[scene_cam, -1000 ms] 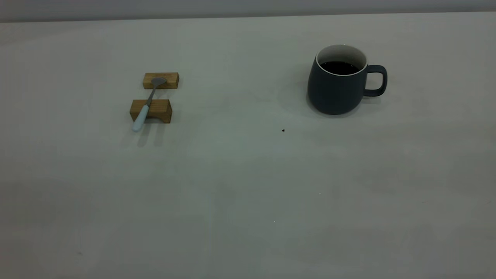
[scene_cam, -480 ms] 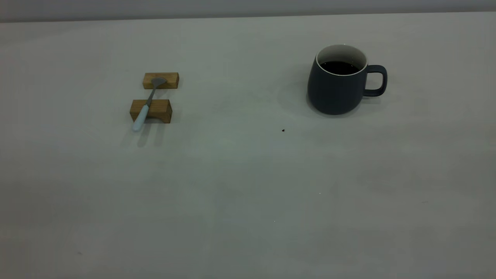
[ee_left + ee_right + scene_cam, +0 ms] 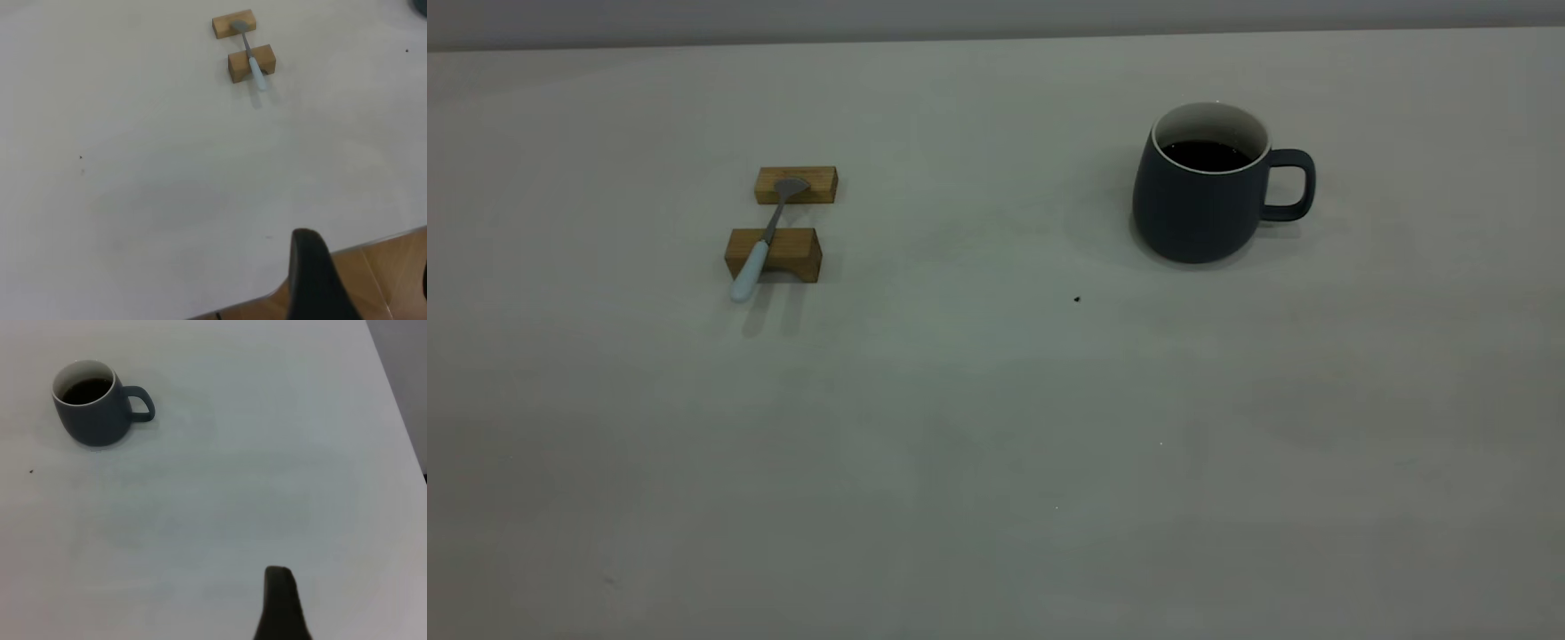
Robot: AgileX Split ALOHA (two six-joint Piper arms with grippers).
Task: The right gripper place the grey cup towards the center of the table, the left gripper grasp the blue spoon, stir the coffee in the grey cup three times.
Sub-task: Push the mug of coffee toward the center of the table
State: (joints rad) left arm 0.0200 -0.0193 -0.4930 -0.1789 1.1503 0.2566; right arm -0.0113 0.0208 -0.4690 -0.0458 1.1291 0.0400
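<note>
The grey cup (image 3: 1199, 200) stands upright at the back right of the table (image 3: 996, 427), handle to the right, with dark coffee (image 3: 1208, 156) inside. The blue spoon (image 3: 760, 244) lies across two wooden blocks at the back left, its pale handle toward the front. Neither gripper shows in the exterior view. In the left wrist view my left gripper (image 3: 365, 253) is open and empty over the table's edge, far from the spoon (image 3: 252, 57). In the right wrist view a black part of my right gripper (image 3: 280, 607) hangs well apart from the cup (image 3: 90, 420).
The far wooden block (image 3: 796, 185) carries the spoon's bowl and the near block (image 3: 774, 253) its neck. A tiny dark speck (image 3: 1077, 300) lies in front of the cup. A wooden floor (image 3: 380, 280) shows beyond the table's edge.
</note>
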